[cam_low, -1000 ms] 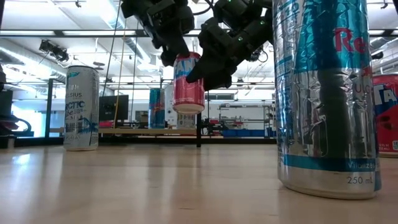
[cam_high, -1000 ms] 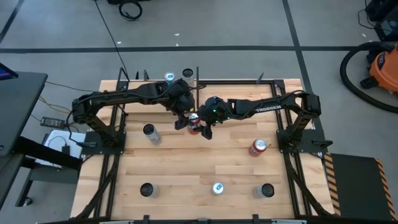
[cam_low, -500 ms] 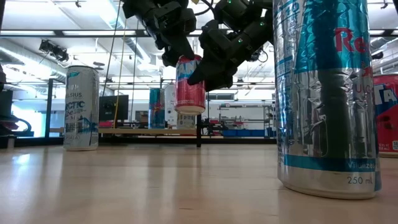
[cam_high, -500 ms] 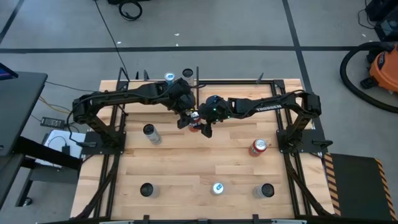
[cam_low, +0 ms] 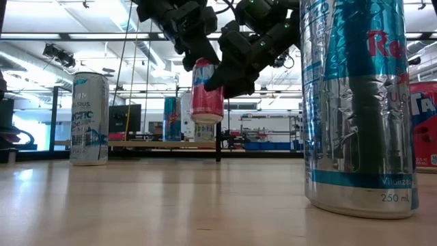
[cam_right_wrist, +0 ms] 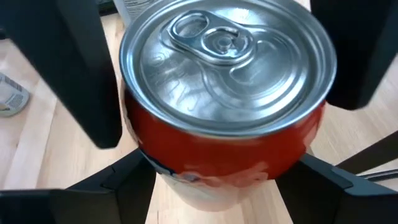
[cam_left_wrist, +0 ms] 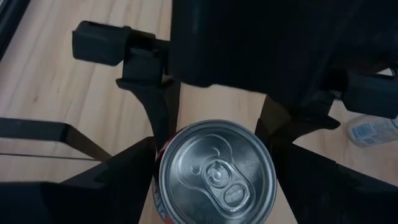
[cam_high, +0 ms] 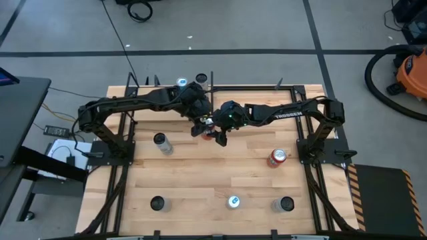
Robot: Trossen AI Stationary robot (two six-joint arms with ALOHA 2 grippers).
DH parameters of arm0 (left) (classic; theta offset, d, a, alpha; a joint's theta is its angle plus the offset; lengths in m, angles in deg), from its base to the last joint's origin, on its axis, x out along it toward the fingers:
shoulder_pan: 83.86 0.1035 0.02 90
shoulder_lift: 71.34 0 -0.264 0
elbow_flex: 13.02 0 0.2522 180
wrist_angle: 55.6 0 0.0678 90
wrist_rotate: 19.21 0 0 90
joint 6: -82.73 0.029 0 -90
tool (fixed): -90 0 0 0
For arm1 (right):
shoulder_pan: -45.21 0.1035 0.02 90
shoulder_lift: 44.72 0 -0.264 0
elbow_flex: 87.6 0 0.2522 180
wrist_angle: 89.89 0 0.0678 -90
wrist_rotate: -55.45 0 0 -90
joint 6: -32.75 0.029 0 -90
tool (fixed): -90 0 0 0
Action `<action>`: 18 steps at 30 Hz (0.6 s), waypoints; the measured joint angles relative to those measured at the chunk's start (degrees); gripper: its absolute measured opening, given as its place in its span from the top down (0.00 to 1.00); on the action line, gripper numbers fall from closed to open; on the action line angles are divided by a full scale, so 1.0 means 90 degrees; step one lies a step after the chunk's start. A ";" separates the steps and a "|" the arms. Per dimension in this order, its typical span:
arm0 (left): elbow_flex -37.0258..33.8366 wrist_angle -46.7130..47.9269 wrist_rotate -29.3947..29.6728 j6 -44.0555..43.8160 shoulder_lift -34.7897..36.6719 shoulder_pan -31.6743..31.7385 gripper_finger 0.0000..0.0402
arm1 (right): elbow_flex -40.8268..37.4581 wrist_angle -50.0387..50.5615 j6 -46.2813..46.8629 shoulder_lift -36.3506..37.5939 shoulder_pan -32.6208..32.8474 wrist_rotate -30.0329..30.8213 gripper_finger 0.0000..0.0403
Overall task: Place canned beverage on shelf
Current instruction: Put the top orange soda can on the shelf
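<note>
Red can (cam_low: 207, 90) hung above the desk (cam_high: 200, 180) near the shelf (cam_high: 253, 93), clamped between both my left gripper (cam_high: 200, 125) and my right gripper (cam_high: 219, 131), arms meeting mid-desk from either side, and I judged an uneven release could tip or drop it.

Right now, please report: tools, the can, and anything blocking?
Left tool and right tool both shut on red can, held in the air. Shelf behind it. Nothing visible between.
</note>
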 joint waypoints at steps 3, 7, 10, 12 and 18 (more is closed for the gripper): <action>0.0005 0.0155 -0.0004 -0.0096 0.0000 0.0005 0.21 | -0.0002 0.0015 0.0026 -0.0001 0.0000 -0.0017 0.28; 0.0010 0.0238 -0.0005 -0.0206 0.0000 0.0002 0.21 | -0.0010 0.0020 0.0039 -0.0007 0.0002 -0.0053 0.28; 0.0015 0.0260 -0.0033 -0.0209 -0.0056 -0.0005 0.21 | -0.0022 0.0054 0.0046 -0.0012 0.0000 -0.0051 0.28; 0.0015 0.0263 -0.0043 -0.0159 -0.0110 -0.0007 0.21 | -0.0027 0.0060 0.0050 -0.0022 0.0000 -0.0049 0.28; 0.0017 0.0260 -0.0054 0.0095 -0.0160 -0.0007 0.21 | 0.0016 0.0210 0.0024 -0.0029 0.0000 -0.0029 0.28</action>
